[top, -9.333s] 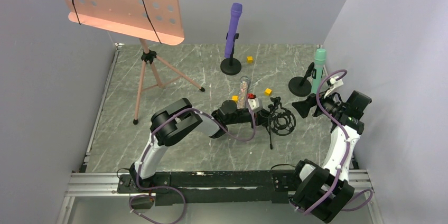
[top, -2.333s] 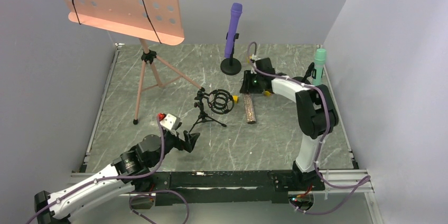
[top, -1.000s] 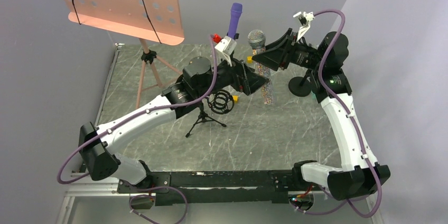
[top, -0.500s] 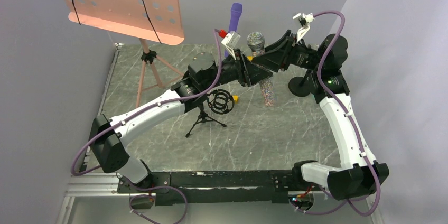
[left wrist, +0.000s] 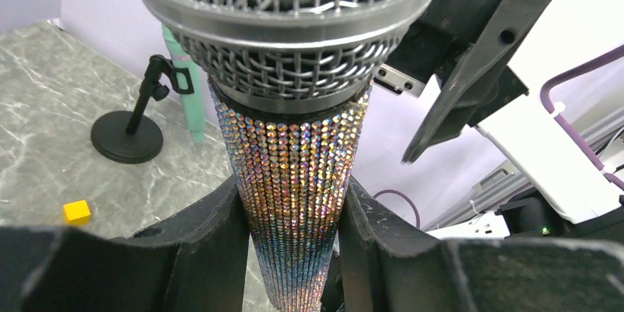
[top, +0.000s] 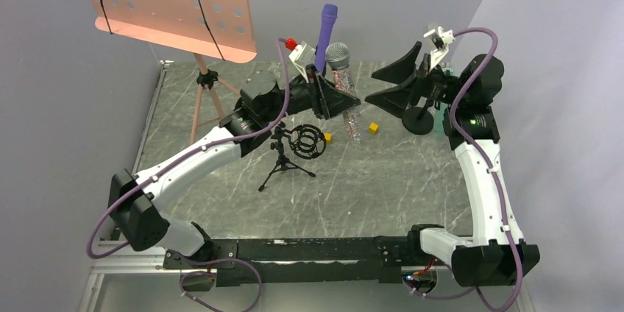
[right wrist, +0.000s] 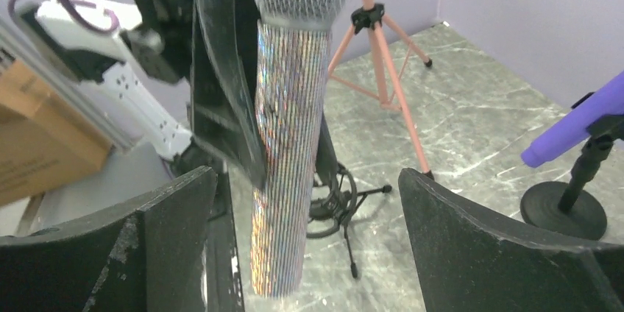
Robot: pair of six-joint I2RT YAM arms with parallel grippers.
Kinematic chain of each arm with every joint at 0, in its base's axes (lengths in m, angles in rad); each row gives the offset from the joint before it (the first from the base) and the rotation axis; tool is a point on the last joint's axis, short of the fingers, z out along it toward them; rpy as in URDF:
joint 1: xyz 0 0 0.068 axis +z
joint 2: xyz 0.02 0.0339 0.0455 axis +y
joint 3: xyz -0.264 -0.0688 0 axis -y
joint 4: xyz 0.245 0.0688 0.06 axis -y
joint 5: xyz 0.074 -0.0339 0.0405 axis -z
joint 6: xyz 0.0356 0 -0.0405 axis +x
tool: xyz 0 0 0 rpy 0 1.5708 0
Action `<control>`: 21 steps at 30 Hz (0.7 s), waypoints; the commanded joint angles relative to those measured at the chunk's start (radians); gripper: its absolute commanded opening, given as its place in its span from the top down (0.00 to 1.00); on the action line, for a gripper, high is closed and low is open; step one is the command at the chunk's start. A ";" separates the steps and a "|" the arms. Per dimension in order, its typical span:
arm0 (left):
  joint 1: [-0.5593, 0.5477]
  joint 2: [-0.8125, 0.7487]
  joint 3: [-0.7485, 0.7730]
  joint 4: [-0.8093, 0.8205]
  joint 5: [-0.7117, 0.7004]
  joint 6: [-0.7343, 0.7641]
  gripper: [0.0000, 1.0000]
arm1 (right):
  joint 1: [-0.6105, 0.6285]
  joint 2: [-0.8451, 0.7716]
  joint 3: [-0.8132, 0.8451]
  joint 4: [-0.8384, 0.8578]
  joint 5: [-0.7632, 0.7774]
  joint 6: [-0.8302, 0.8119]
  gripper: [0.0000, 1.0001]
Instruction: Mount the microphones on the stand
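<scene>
My left gripper (top: pixel 344 102) is shut on the glittery copper microphone (left wrist: pixel 298 179) and holds it upright in the air, its silver mesh head (top: pixel 338 54) on top. The fingers press its body from both sides below the head. My right gripper (top: pixel 386 84) stands open just right of it, touching nothing, with the microphone (right wrist: pixel 291 143) a little way in front of its wide jaws. The purple microphone (top: pixel 324 32) sits in its clip stand at the back. The mint green microphone (left wrist: pixel 184 84) leans in its round-based stand (left wrist: pixel 126 137). A black shock-mount tripod stand (top: pixel 304 143) is below the left gripper.
A pink music stand (top: pixel 169 3) on a tripod (top: pixel 213 106) fills the back left. Small yellow cubes (top: pixel 374 128) lie on the marble floor near the shock mount. The purple microphone's round base (right wrist: pixel 563 213) shows at the right of the right wrist view. Grey walls close in the back and right.
My left gripper shut on the glittery microphone while the right still held it. The right gripper then opened and drew back to the right. The left moved the microphone slightly left.
</scene>
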 commanded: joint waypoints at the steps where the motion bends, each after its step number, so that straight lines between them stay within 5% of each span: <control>1: 0.013 -0.102 0.002 -0.020 0.021 0.110 1.00 | -0.010 -0.053 -0.070 -0.101 -0.144 -0.215 0.00; 11: 0.014 -0.069 0.038 0.041 0.074 0.078 1.00 | 0.111 -0.075 -0.272 0.065 -0.111 -0.121 0.03; 21: 0.011 -0.035 0.062 0.073 0.096 0.066 1.00 | 0.177 -0.045 -0.321 0.257 -0.123 0.057 0.33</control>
